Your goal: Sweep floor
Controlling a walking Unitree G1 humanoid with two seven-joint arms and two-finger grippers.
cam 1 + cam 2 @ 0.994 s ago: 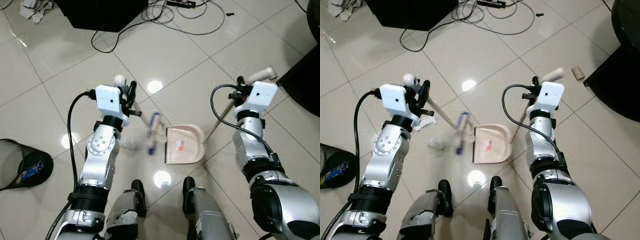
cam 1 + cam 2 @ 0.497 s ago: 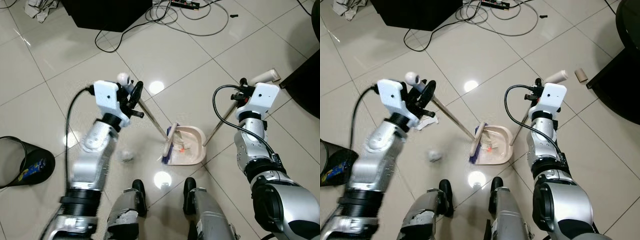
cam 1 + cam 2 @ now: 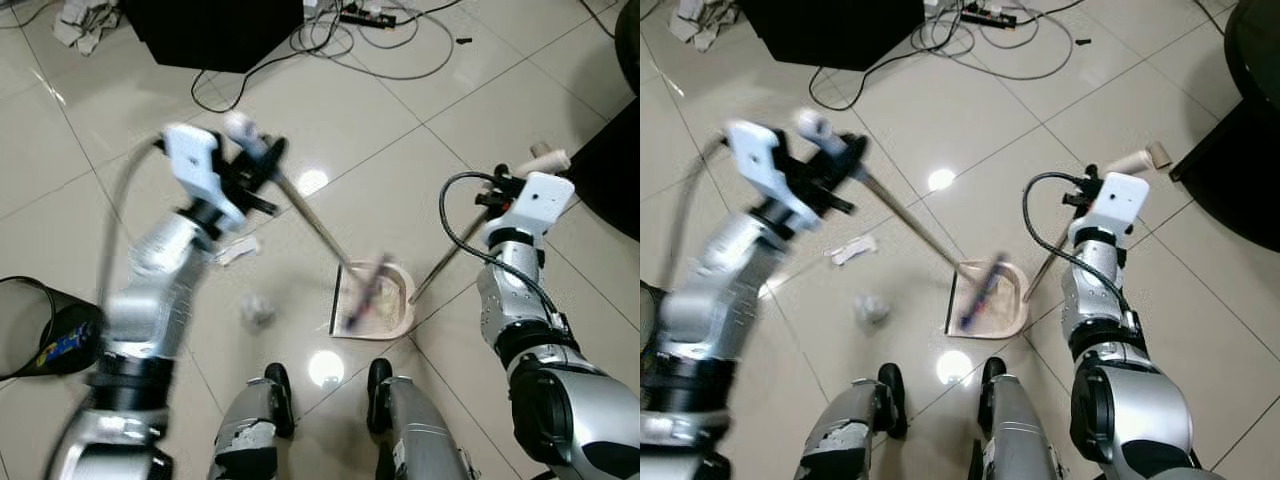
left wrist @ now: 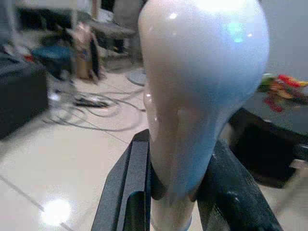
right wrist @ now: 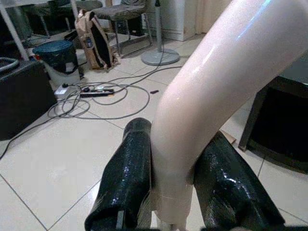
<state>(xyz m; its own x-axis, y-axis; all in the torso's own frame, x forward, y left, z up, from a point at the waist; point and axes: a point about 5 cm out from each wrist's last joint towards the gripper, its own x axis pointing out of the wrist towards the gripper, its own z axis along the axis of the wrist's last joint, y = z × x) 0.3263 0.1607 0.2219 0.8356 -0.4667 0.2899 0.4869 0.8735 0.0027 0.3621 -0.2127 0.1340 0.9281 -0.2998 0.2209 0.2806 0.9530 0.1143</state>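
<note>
Gripping the broom handle (image 4: 202, 96) between them, left gripper (image 4: 175, 192) fingers clamp.

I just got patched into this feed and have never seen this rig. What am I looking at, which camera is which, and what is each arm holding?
This is a humanoid robot sweeping a tiled floor. The two wide pictures come from its head, looking down past its silver arms and legs. The two close pictures come from wrist cameras looking along each gripper's black fingers. The left gripper is shut on the pale broom handle; the blurred brush head lies in the beige dustpan. The right gripper is shut on the dustpan's cream handle. A crumpled paper ball and a flat paper scrap lie unswept.
</note>
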